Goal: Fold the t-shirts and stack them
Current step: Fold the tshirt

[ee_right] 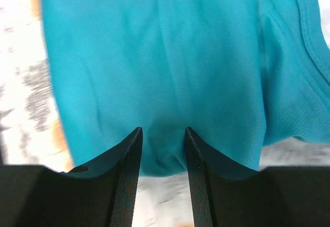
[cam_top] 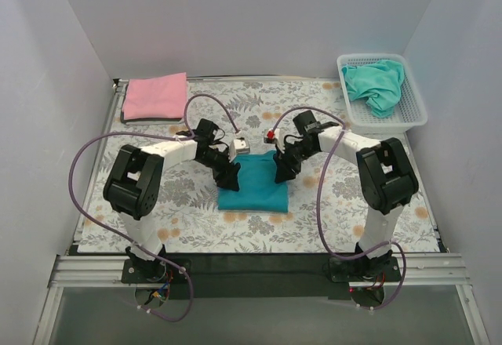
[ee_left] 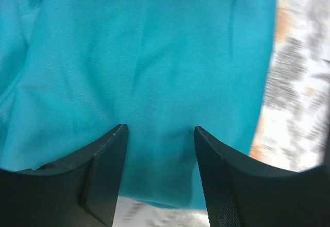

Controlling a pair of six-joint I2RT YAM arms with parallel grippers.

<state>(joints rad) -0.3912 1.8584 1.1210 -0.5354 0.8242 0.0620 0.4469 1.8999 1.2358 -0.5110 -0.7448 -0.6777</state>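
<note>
Floral covering (cam_top: pixel 259 235); teal t-shirt (cam_top: pixel 252 187) folded squarish

Fixed overhead view looking down from behind, both wrist views close above the same teal t-shirt (cam_top: pixel 255 184)

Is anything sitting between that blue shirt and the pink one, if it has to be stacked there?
Nothing lies on the table cover between the blue shirt and the pink shirt. Only the left arm and its cable cross that line.
</note>
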